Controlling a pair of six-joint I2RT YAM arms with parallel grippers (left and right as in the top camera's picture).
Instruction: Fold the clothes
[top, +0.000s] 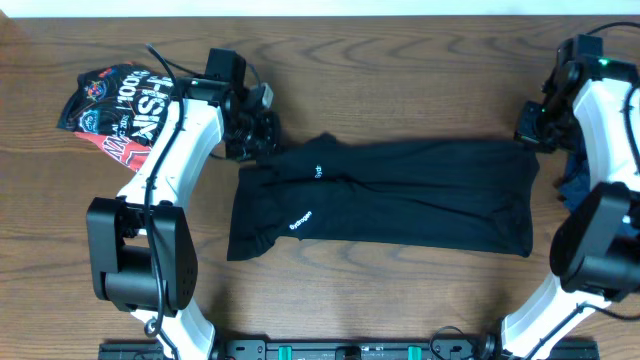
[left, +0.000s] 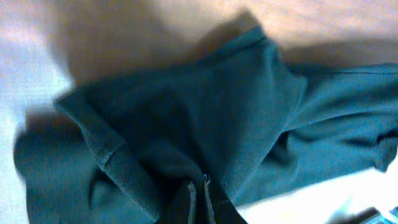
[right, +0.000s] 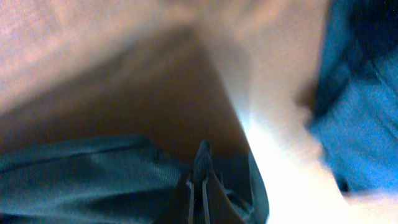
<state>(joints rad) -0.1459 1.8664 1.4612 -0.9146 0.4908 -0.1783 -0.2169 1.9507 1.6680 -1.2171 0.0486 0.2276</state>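
The shirt (top: 400, 195) is plain black with two small marks of white lettering (top: 300, 222); in the wrist views its cloth reads as dark teal. The printed garment (top: 115, 105) is black and red with bold white letters. The blue garment (top: 572, 188) is dark blue, paler in the right wrist view. The table (top: 420, 70) is brown wood with darker grain. The arms (top: 180, 140) are white with black joints

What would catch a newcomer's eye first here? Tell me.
A black shirt lies at the centre, its far corners pinched by the left gripper and right gripper. A red-black printed garment sits crumpled at far left; a dark blue garment peeks out at far right.
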